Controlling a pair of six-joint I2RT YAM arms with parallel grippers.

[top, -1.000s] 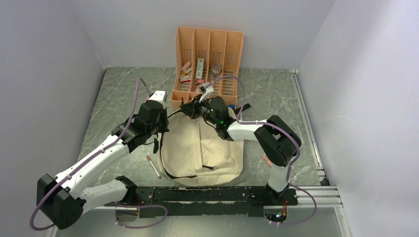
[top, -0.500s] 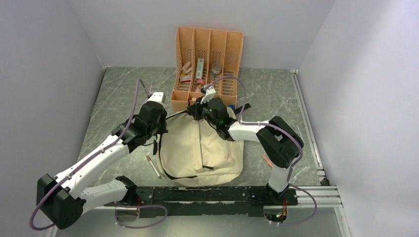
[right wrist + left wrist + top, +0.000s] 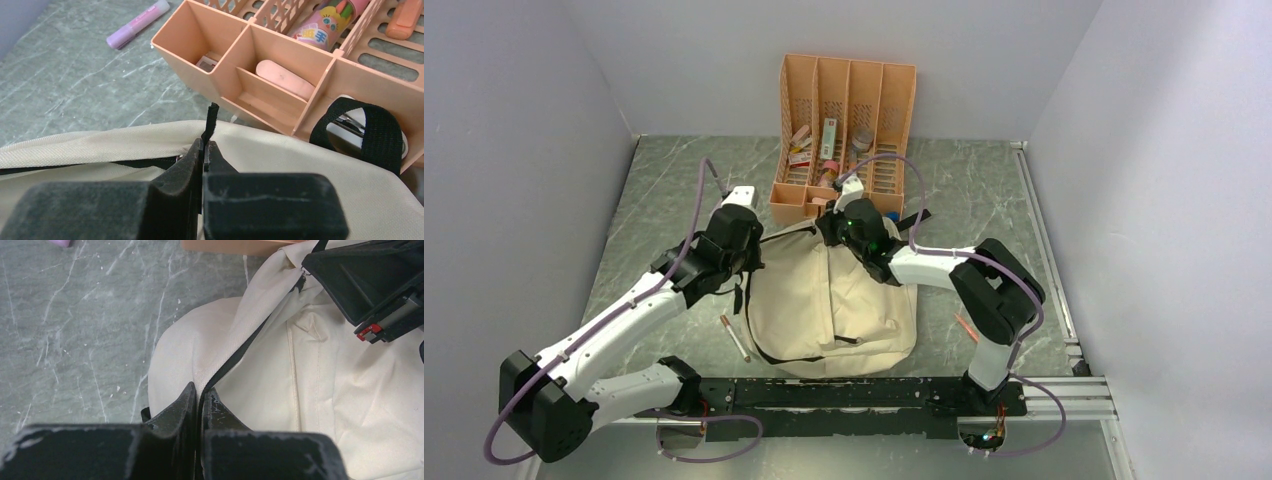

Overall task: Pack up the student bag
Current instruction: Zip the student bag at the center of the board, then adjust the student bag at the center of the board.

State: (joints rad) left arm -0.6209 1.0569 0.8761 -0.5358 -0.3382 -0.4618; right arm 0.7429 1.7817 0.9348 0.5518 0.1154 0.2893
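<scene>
The right gripper (image 3: 204,148) is clenched on a thin black zipper pull (image 3: 211,120) at the far edge of the student bag (image 3: 834,300); the tab sticks up between its closed fingers. The left gripper (image 3: 201,395) is likewise pinched shut, grasping the bag's cream fabric and black zipper trim at the far left corner, so that the trim runs taut from its fingertips towards the right gripper.

The bag lies flat on the grey marbled tabletop (image 3: 674,190) between the two arms, its far edge just beside the orange desk organiser (image 3: 844,110). A black strap loop (image 3: 382,132) rises against the organiser's front wall. A pink eraser (image 3: 285,79) lies in one of the organiser's low front compartments. A lilac marker (image 3: 137,25) lies on the tabletop left of the organiser, and a pen (image 3: 735,337) lies near the bag's left side.
</scene>
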